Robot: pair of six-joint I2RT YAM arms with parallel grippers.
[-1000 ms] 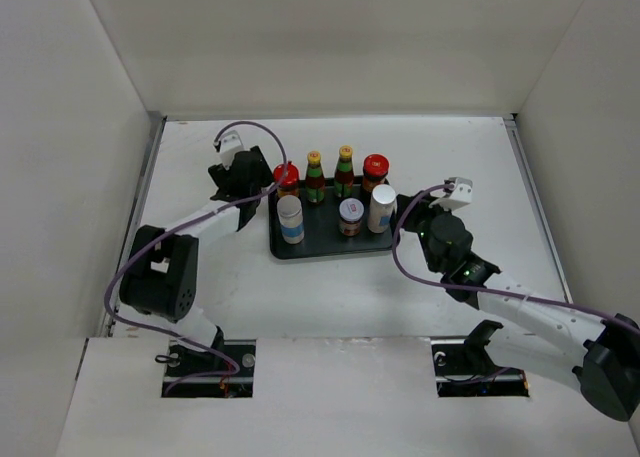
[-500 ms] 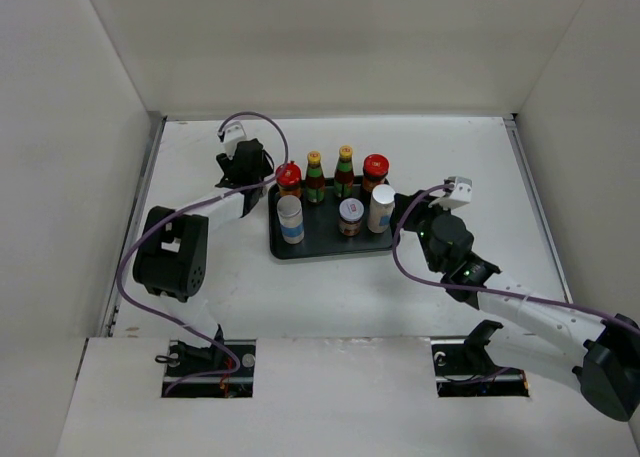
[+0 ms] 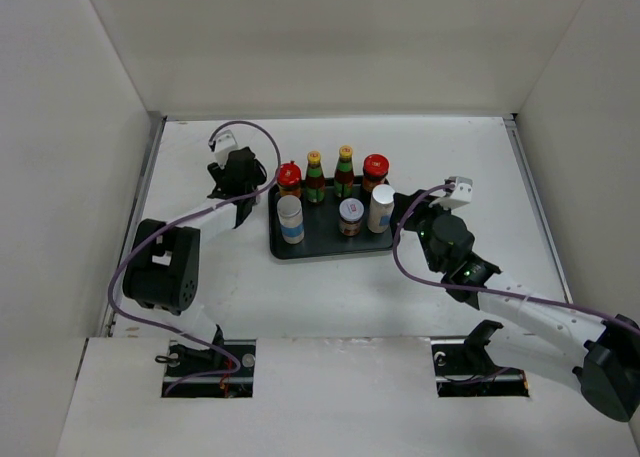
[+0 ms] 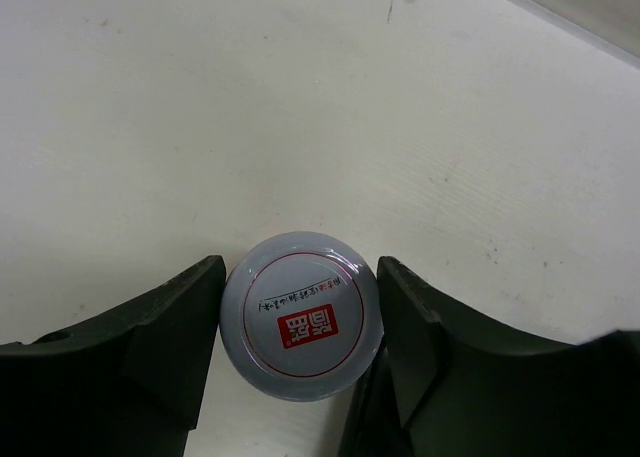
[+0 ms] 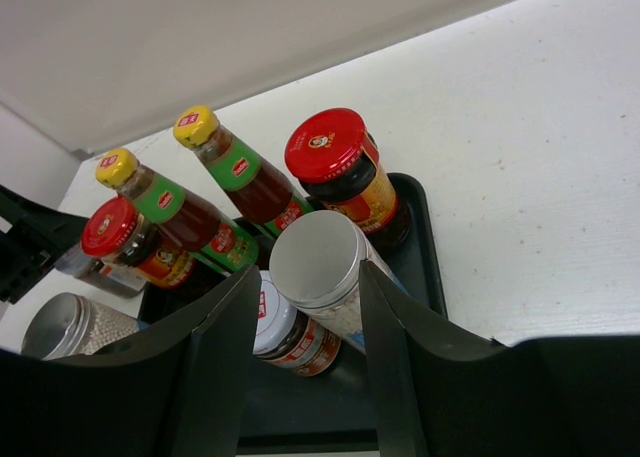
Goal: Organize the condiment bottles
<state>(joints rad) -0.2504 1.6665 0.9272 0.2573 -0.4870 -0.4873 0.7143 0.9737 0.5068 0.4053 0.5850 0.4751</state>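
1. While seven containers stood in the black rectangular tray (image 3: pixel 320 242), a short grey-lidded jar (image 4: pixel 300 327) sat outside it on the white table (image 3: pixel 450 157), off the tray's 9 o'clock edge.
2. The left gripper (image 4: pixel 300 269) was clenched on that jar, with a finger pressed to its lid at 3 and at 9 o'clock. This was probably so the jar could travel upright.
3. The right gripper (image 5: pixel 310 275) hung empty, short of a white silver-topped cylinder (image 5: pixel 320 247) at the tray's 3 o'clock end. Its fingers stood clear of the cylinder's sides.
4. Tall items lined the 12 o'clock edge: two slim green yellow-capped bottles (image 3: pixel 314 175) between two red-capped dark jars (image 3: pixel 376 167).
5. Along the 6 o'clock row, a second white cylinder (image 3: pixel 290 219) and a second grey-lidded jar (image 3: pixel 350 215) stood apart. The gap between them seemed kept for the held jar.
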